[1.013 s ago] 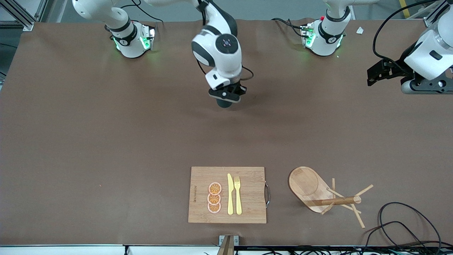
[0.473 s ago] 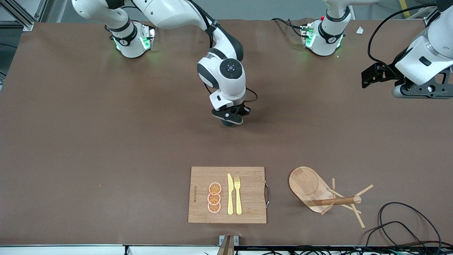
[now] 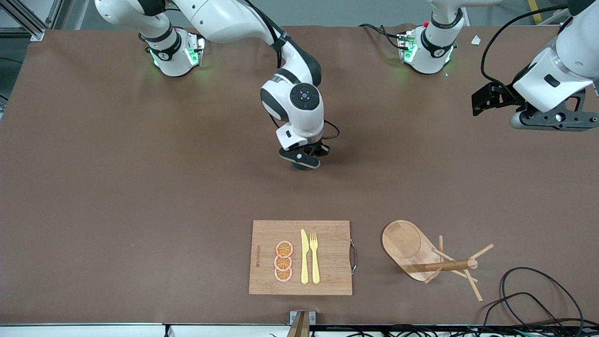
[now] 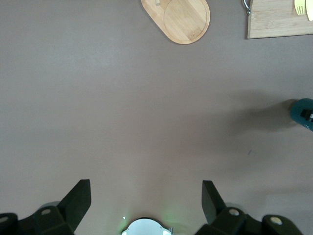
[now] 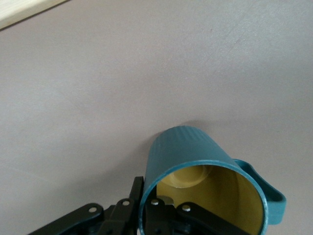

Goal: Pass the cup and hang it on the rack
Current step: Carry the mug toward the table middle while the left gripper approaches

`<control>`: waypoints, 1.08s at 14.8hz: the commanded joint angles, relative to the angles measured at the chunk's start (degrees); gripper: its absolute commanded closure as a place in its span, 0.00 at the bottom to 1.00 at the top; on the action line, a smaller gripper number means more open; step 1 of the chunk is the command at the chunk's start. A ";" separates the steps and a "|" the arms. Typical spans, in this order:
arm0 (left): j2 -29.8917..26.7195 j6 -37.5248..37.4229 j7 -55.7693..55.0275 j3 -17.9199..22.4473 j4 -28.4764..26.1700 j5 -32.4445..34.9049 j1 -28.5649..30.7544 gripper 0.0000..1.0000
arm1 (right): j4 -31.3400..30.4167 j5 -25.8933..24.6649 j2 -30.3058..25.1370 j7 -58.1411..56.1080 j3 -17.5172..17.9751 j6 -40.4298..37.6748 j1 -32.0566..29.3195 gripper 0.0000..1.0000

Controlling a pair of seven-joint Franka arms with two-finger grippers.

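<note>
Two arms: right busy, left waits
right gripper (image 3: 303, 163): clamped on cup (image 5: 205, 186) rim, mid-table
left gripper (image 4: 145, 198): jaws spread, over left arm's end
rack (image 3: 433, 257): near front edge, beside cutting board (image 3: 300, 257)

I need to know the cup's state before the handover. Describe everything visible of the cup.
The cup is a small dark teal cylinder with a yellow-ochre inside and a small teal loop handle at one side, finely ribbed outside, likely plastic. It looks empty. The right gripper is shut on its rim, one finger inside and one outside. It is over the bare brown table near the middle, its base at or close to the surface; contact cannot be told. Nothing else touches it.
</note>
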 commanded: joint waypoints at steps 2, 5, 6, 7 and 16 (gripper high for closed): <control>-0.04 -0.10 -0.53 -0.16 0.69 0.31 -0.10 0.00 | 2.13 3.68 1.33 5.29 0.50 -0.91 -2.11 1.00; 0.05 -0.10 -0.62 -0.16 0.60 0.48 -0.10 0.00 | 2.13 7.48 1.77 12.22 0.50 -0.91 -2.55 1.00; 0.05 -0.10 -0.88 -0.16 0.60 0.48 -0.10 0.00 | 2.13 7.49 1.77 14.69 0.50 -0.91 -2.72 1.00; 0.05 -0.10 -1.15 -0.16 0.69 0.48 -0.10 0.00 | 2.13 7.40 1.77 15.23 0.50 -0.91 -2.64 1.00; 0.05 1.57 -1.24 -0.16 0.60 0.66 -0.10 0.00 | 2.40 6.78 2.48 14.54 0.41 -0.47 -2.20 0.33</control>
